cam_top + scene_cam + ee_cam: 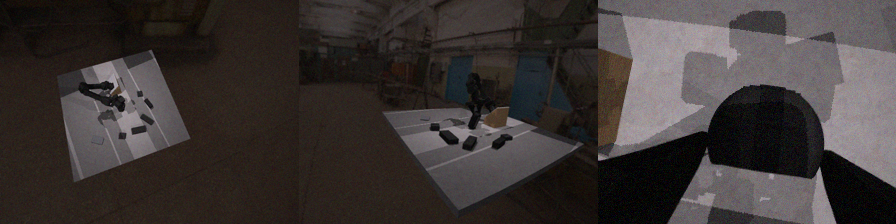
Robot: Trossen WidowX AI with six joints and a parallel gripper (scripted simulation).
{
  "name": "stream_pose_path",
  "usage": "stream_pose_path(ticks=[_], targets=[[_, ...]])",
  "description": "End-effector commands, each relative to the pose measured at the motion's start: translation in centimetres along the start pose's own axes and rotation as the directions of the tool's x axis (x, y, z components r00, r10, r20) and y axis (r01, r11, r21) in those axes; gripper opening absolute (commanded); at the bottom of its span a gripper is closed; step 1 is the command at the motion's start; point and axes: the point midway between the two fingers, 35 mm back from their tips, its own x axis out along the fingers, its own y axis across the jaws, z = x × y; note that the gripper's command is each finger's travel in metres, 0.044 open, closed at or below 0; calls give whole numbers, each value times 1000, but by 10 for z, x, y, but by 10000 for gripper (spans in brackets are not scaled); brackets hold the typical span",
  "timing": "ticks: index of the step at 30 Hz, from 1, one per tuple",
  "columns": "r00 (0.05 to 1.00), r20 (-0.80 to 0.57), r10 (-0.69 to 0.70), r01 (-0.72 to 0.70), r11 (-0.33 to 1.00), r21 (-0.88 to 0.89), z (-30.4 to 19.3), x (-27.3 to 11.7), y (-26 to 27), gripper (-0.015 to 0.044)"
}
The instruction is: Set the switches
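Reading the label looks like the step in hand, with switch-setting to come after.
Claw: fingers well apart, one to each side of a dark body [121, 108] [474, 121] [765, 132]; the gripper [120, 104] [474, 115] [763, 147] appears clamped on it.
Controller unit: most likely that dark body, tilted above the bench [173, 126] [509, 163] [863, 100], though the light is too poor to be certain.
Wooden wedge: beside the arm [93, 95] [474, 84], its brown side [116, 91] [497, 119] [612, 100] facing out.
Dark blocks: five [139, 130] [448, 137], lying apart from the hand.
Pale plate: flat [98, 140] [425, 119], off past the blocks.
Writing: no brand, number or label square legible in any view.
Switches: no positions readable.
Next move: turn the underside squarely to a camera, read six squares, then lower the unit onto its base.
Risk: a slip while turning.
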Motion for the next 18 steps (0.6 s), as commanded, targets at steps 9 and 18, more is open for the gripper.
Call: stream_pose_path(ticks=[9,18], targets=[[1000,-24,2,-2,1000,1,-13,-3,0,336],[999,-44,2,-2,1000,1,-20,-5,0,336]])
